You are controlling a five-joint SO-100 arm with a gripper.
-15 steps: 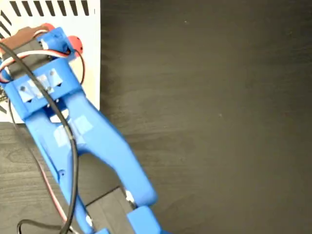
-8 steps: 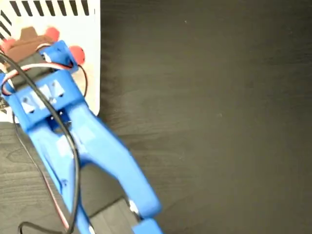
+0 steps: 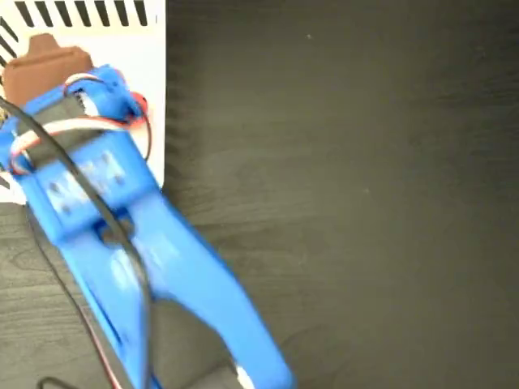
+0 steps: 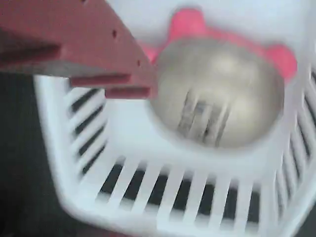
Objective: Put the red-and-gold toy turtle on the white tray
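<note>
In the wrist view the red-and-gold toy turtle (image 4: pixel 219 91) lies on the white tray (image 4: pixel 64 123), gold shell up and coral feet at the far side, all blurred. One red-brown finger (image 4: pixel 98 54) of my gripper hangs at the upper left, its tip at the shell's left edge; nothing grips the turtle and the jaws stand open. In the fixed view the blue arm reaches over the white tray (image 3: pixel 122 44) at the top left. My gripper (image 3: pixel 47 63) shows there as a brown shape that hides the turtle.
The dark wooden table (image 3: pixel 349 186) spreads to the right of the tray. The blue arm (image 3: pixel 138 251) runs diagonally from the bottom edge to the tray, with black and red cables (image 3: pixel 49 146) along it. Black slots line the tray's edge (image 3: pixel 81 12).
The arm has grown larger and blurrier, so it is lifting and shifting. The turtle's red feet, visible beside the gripper before, are now covered by it.
</note>
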